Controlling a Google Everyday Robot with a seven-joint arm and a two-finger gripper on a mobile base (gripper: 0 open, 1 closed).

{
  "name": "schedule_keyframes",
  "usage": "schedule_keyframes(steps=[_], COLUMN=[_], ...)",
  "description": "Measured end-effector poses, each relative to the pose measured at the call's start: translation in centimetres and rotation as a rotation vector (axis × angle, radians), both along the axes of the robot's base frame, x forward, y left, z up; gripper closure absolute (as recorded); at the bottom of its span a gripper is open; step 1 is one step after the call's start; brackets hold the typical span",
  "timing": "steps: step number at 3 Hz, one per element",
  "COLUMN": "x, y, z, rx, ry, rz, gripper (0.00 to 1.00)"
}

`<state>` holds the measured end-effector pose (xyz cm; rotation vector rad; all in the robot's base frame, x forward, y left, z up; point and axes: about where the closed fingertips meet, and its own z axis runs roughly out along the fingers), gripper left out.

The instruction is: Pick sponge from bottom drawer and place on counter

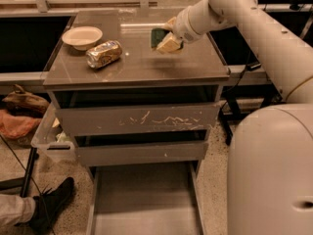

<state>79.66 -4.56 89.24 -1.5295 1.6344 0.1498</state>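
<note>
My gripper hangs just above the right half of the counter, shut on the sponge. The sponge shows its dark green face toward the left, with a yellowish body held between the fingers. It sits low over the glossy top; whether it touches the surface I cannot tell. The bottom drawer is pulled out toward the front, and its flat grey floor is bare. The white arm reaches in from the upper right.
A crushed gold can and a white bowl lie on the counter's left part. The scratched drawer front and middle drawer are closed. A person's shoe and a bag are at the left floor.
</note>
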Motion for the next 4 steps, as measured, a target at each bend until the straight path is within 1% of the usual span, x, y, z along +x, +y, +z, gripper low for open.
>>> schedule_keyframes(steps=[1, 2, 3, 4], x=[-1.3, -2.1, -2.2, -2.2], y=[1.1, 1.9, 2.0, 2.0], z=[-3.1, -5.2, -5.4, -5.4], rx=[0.027, 0.05, 0.049, 0.049], ry=[0.137, 0.216, 0.222, 0.222], rz=[0.059, 0.102, 0.107, 0.107], gripper=[1.0, 1.0, 1.0, 0.81])
